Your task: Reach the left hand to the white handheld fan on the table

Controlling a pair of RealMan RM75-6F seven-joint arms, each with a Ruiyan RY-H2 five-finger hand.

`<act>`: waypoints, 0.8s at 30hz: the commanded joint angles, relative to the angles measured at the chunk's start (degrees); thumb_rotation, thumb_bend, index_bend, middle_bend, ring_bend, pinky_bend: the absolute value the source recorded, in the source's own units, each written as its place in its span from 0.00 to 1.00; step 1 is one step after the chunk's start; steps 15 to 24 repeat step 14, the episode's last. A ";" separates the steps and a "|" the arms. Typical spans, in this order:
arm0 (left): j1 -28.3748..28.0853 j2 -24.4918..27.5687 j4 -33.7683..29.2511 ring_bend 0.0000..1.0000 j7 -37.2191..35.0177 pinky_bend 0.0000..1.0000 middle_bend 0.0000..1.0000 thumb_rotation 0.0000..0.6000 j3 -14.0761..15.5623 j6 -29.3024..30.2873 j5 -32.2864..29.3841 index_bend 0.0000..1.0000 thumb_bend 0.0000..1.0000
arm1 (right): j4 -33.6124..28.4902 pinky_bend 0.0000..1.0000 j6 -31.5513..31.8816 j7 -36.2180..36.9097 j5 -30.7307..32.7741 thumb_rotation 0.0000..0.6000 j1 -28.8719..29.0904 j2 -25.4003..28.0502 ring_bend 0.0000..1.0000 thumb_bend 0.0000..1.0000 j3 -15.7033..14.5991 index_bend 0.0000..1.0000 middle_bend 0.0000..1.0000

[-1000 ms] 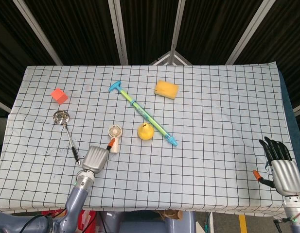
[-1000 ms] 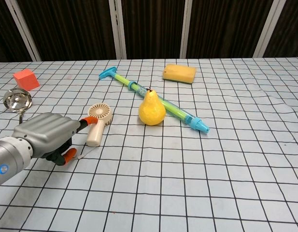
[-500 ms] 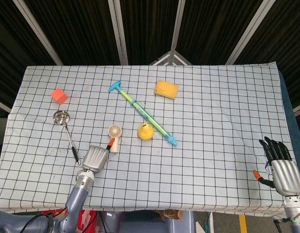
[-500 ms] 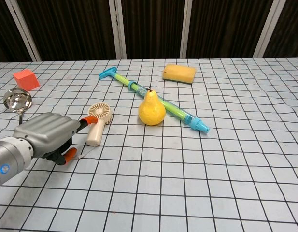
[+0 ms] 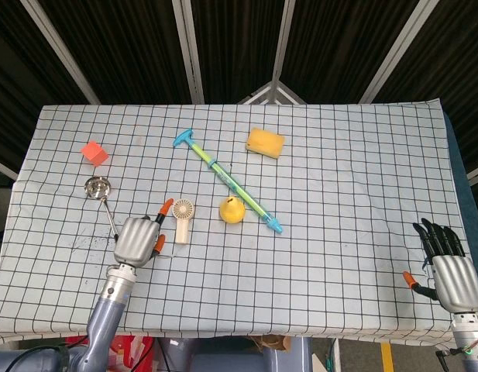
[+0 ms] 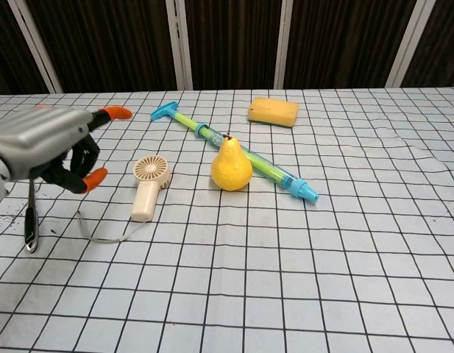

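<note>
Head view
Bench (image 5: 355,170): covered by a white cloth with a black grid
Fan (image 5: 182,218): white, lying flat left of centre, round head toward the far edge, handle toward the near edge
Left hand (image 5: 136,239): just left of the fan and apart from it, holding nothing, orange-tipped fingers (image 5: 166,206) spread toward the fan's head
Ladle (image 5: 101,193): bowl to the far left, its handle running under the left hand
Pear (image 5: 232,210): yellow, just right of the fan, touching the water squirter (image 5: 228,180) that lies on a slant
Sponge (image 5: 266,142): yellow, beyond the squirter
Red block (image 5: 93,152): near the far left edge
Right hand (image 5: 449,269): at the near right corner, well apart from everything, black fingers straight and apart, holding nothing

Chest view
Left hand (image 6: 46,145): raised above the bench at the left edge, fingers (image 6: 96,177) loosely curled and apart, empty
Fan (image 6: 149,185): on the cloth to the right of that hand, not touched
Strap (image 6: 101,232): thin loop trailing from the fan's handle
Pear (image 6: 231,165): upright, right of the fan
Ladle (image 6: 30,220): only the dark handle shows, below the hand
</note>
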 commanded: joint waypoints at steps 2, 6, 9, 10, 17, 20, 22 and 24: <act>4.95 6.32 -3.18 0.36 -5.28 0.47 0.44 1.00 4.43 5.30 6.51 0.00 0.46 | 0.03 0.00 0.02 -0.19 0.02 1.00 0.00 -0.06 0.00 0.28 0.01 0.07 0.00; 9.55 10.72 -3.63 0.13 -10.03 0.22 0.21 1.00 8.83 9.04 10.23 0.00 0.35 | 0.02 0.00 0.19 -0.66 0.04 1.00 -0.05 -0.20 0.00 0.28 0.04 0.07 0.00; 12.34 13.36 -3.05 0.00 -12.35 0.03 0.03 1.00 11.83 11.22 12.78 0.00 0.25 | -0.03 0.00 0.29 -0.96 0.02 1.00 -0.09 -0.29 0.00 0.28 0.05 0.07 0.00; 13.51 14.59 -2.78 0.00 -13.15 0.00 0.00 1.00 13.13 12.23 14.18 0.00 0.23 | -0.08 0.00 0.31 -1.05 0.03 1.00 -0.09 -0.32 0.00 0.28 0.06 0.07 0.00; 16.42 17.37 -1.48 0.00 -15.33 0.00 0.00 1.00 15.70 15.59 18.27 0.00 0.21 | -0.16 0.00 0.36 -1.29 0.07 1.00 -0.10 -0.37 0.00 0.28 0.09 0.07 0.00; 16.42 17.37 -1.48 0.00 -15.33 0.00 0.00 1.00 15.70 15.59 18.27 0.00 0.21 | -0.16 0.00 0.36 -1.29 0.07 1.00 -0.10 -0.37 0.00 0.28 0.09 0.07 0.00; 16.42 17.37 -1.48 0.00 -15.33 0.00 0.00 1.00 15.70 15.59 18.27 0.00 0.21 | -0.16 0.00 0.36 -1.29 0.07 1.00 -0.10 -0.37 0.00 0.28 0.09 0.07 0.00; 16.42 17.37 -1.48 0.00 -15.33 0.00 0.00 1.00 15.70 15.59 18.27 0.00 0.21 | -0.16 0.00 0.36 -1.29 0.07 1.00 -0.10 -0.37 0.00 0.28 0.09 0.07 0.00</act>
